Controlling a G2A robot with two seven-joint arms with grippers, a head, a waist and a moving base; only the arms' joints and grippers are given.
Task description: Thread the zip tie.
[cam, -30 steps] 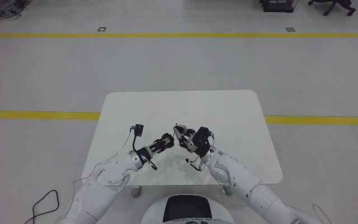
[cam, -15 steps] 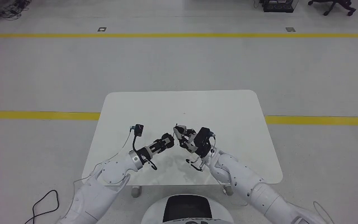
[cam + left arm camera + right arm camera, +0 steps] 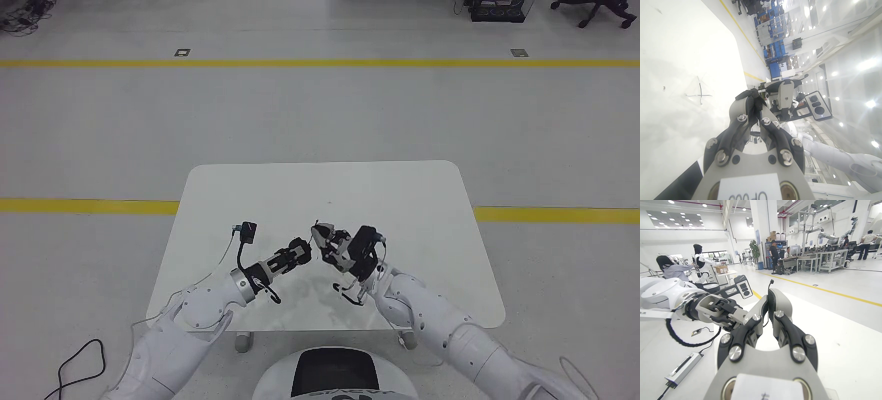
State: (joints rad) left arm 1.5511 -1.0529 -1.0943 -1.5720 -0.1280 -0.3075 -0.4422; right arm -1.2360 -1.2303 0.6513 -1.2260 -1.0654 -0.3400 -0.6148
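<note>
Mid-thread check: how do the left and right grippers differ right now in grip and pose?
The right gripper pinches a thin black zip tie, its end sticking out; whether the left gripper holds it, I cannot tell. From above, the left gripper points rightward, the right gripper leftward. Both are shut, tips nearly meeting over the table.

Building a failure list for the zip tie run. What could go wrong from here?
1. The right gripper pinches the zip tie with just a thin stub poking out; it could bend and miss.
2. The left gripper sits nearly against it, so fingers may bump.
3. Both are above the table; a slip drops the tie.
</note>
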